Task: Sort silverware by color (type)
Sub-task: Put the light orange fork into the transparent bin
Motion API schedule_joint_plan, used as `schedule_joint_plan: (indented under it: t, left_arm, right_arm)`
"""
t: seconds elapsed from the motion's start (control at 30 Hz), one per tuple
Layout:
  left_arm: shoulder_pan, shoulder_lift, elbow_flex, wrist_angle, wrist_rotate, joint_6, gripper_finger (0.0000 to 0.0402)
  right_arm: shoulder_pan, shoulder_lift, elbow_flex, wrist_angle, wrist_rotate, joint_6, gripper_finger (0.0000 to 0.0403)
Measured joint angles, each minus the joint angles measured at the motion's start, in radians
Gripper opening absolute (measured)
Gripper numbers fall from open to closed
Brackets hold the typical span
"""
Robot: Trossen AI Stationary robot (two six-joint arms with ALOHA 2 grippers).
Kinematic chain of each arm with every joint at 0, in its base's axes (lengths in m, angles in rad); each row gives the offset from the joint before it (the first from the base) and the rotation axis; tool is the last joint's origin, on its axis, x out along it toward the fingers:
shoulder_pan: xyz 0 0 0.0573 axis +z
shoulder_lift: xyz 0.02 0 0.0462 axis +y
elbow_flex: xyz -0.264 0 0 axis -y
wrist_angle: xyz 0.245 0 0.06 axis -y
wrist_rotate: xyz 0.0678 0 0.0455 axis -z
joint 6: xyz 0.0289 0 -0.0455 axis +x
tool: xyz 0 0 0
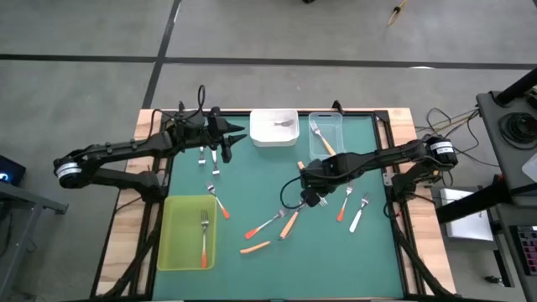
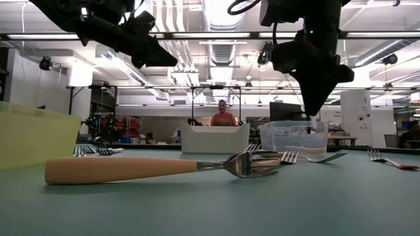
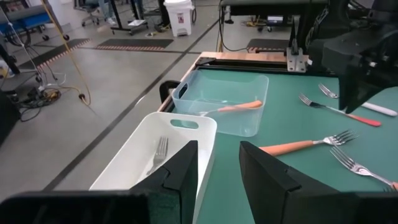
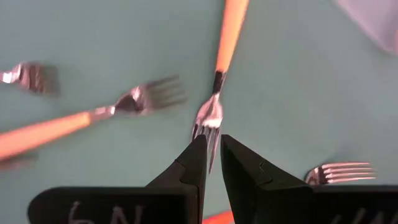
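The right gripper (image 4: 211, 160) hangs over the bench (image 1: 369, 252) middle, fingers nearly pressed together, holding nothing, right above a light orange fork (image 4: 219, 74). The left gripper (image 3: 217, 168), partly spread and empty, sits by the white tray (image 3: 134, 158). More forks (image 1: 267, 225) are scattered nearby.

Forks (image 1: 277, 225) crowd my mat centre; near-right corner lies open. Far edge blocked by white tray (image 1: 274, 128) and clear tray (image 1: 326, 134).
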Motion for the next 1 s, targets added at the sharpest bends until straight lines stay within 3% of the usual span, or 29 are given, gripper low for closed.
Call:
schedule_joint_plan:
  t: [0.23,0.6,0.7,1.0]
  left_arm:
    - [0.0,0.0,0.0,0.009,0.0,0.02,0.01]
    - [0.0,0.0,0.047,0.015,-0.001,0.072,0.01]
    - [0.001,0.0,0.05,0.018,-0.006,0.102,0.01]
    - [0.003,0.0,0.063,0.018,-0.011,0.148,0.01]
  right_arm:
    - [-0.04,0.0,0.0,-0.001,0.003,0.14,0.0051]
    - [-0.042,0.0,0.0,0.0,0.04,-0.05,0.0106]
    - [-0.043,0.0,-0.001,-0.001,0.097,-0.007,0.0103]
    - [-0.125,0.003,-0.001,0.014,0.047,0.037,0.01]
